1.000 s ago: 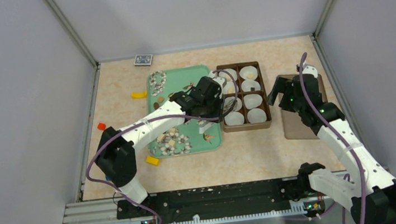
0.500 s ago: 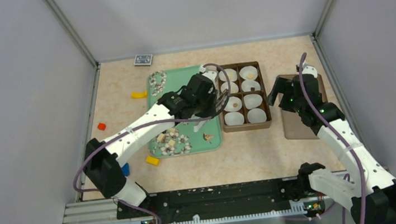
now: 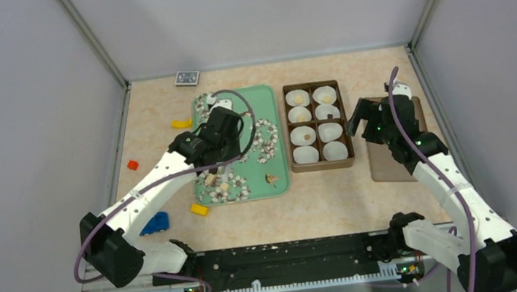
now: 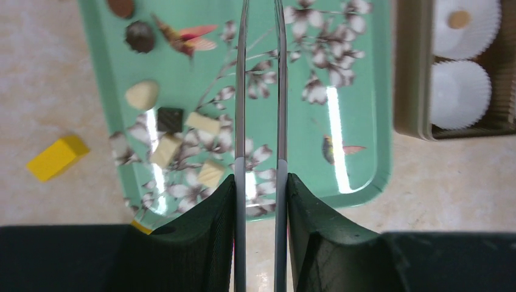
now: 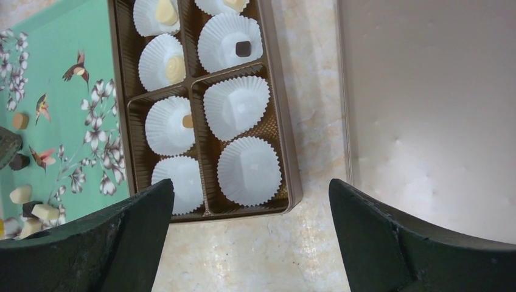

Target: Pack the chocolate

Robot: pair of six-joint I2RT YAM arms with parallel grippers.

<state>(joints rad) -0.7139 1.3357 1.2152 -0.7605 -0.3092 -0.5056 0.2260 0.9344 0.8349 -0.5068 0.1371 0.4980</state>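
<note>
Left jaws hang slightly parted and empty over the tray (image 4: 359, 91); right jaws gape wide, holding nothing, above the box (image 5: 294, 182) and lid (image 5: 426, 109). Five cups of the box hold chocolate (image 5: 175, 68), and three toward its 6 o'clock end are bare. About seven pieces lie mostly toward the tray's 7 o'clock corner, so the job looks a little over half done.

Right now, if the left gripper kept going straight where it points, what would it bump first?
Most likely the green tray: the left gripper points its thin fingers along the flowery middle, with the chocolates off to the side. The tips run off the picture, so height is unclear.
</note>
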